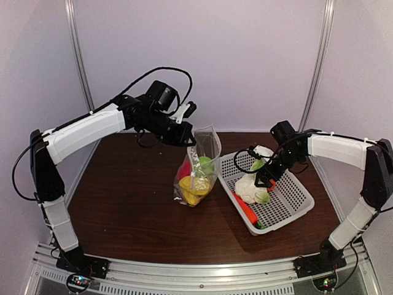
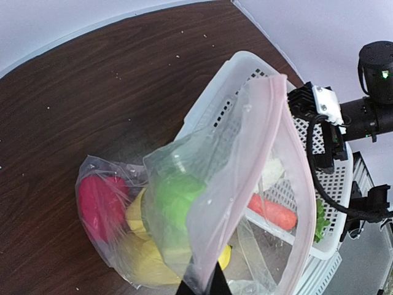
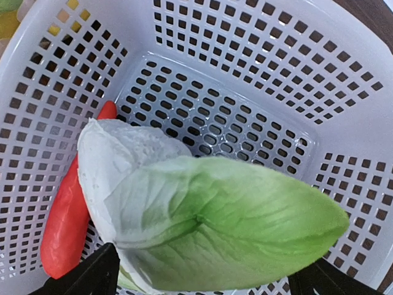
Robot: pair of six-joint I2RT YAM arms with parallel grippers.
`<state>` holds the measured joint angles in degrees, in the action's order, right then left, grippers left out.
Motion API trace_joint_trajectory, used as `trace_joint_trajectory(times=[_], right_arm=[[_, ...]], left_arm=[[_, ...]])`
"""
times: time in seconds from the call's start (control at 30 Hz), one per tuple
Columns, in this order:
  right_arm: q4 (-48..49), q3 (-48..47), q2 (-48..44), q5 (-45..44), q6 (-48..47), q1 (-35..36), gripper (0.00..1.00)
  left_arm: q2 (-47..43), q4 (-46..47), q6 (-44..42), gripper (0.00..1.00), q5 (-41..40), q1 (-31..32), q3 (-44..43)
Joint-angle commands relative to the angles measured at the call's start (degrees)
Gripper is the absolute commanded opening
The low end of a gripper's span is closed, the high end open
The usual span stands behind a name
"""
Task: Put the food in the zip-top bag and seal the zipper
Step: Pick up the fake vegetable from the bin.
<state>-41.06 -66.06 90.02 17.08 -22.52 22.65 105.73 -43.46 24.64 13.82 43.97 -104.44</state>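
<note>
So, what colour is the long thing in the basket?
Orange-red; the carrot shows best in the right wrist view.

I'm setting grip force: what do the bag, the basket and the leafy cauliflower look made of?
The bag: thin clear plastic film, glossy; it crinkles and the food shows through. The basket: rigid white moulded plastic, slightly shiny, with a regular grid of square holes. The cauliflower: probably moulded plastic or soft vinyl, matt, with embossed leaf veins; hardness cannot be told.
</note>
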Motion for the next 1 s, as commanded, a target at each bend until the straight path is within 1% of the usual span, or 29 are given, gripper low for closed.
trace_joint_trajectory(times=[0.0, 0.1, 0.13, 0.17, 0.23, 0.37, 0.4, 0.43, 0.63, 0.7, 0.83, 0.97], right_arm=[[2.31, 1.11, 2.80, 2.24, -3.11, -0.29, 0.91], [2.92, 2.26, 3.15, 6.74, -5.07, -0.22, 0.83], [2.95, 2.33, 3.15, 7.64, -5.26, -0.25, 0.78], [2.67, 2.34, 2.96, 8.53, -5.58, -0.23, 0.72], [1.99, 2.34, 1.83, 9.64, -6.30, -0.24, 0.53], [0.42, 1.70, -3.31, 9.91, -6.62, -0.24, 0.23], [-0.77, 1.00, -4.67, 9.40, -6.39, -0.24, 0.13], [-2.02, 0.11, -6.10, 8.83, -6.16, -0.24, 0.10], [-10.05, -8.19, -14.94, 8.83, -5.14, -0.25, 0.00], [-11.79, -11.42, -16.87, 10.11, -3.90, -0.26, 0.00], [-9.72, -15.46, -19.05, 15.81, 1.98, -0.11, 0.00], [-6.00, -19.00, -16.40, 20.54, 9.61, 0.72, 0.00]], left_arm=[[-2.61, 2.75, 0.36, 0.00, 1.35, -0.28, 0.65], [-2.73, 2.77, 0.40, 0.00, 1.33, -0.31, 0.84], [-2.73, 2.79, 0.41, 0.00, 1.14, -0.29, 0.83], [-2.77, 2.82, 0.36, 0.00, 1.09, -0.28, 0.83], [-2.77, 2.77, 0.32, 0.00, 1.14, -0.28, 0.74], [-2.26, 2.77, 0.04, 0.00, 0.67, -0.28, 0.30], [-2.10, 2.77, 0.05, 0.00, 0.68, -0.28, 0.17], [-1.97, 2.77, 0.10, 0.00, 0.77, -0.33, 0.01], [-0.85, 3.09, 0.28, 0.00, 0.80, -0.28, -0.44], [-0.48, 3.80, 0.82, 0.00, 0.81, -0.29, -0.17], [0.76, 6.36, 2.92, 0.00, 2.71, -0.28, 0.45], [1.22, 8.12, 5.25, 0.00, 3.37, -0.21, 0.12]])
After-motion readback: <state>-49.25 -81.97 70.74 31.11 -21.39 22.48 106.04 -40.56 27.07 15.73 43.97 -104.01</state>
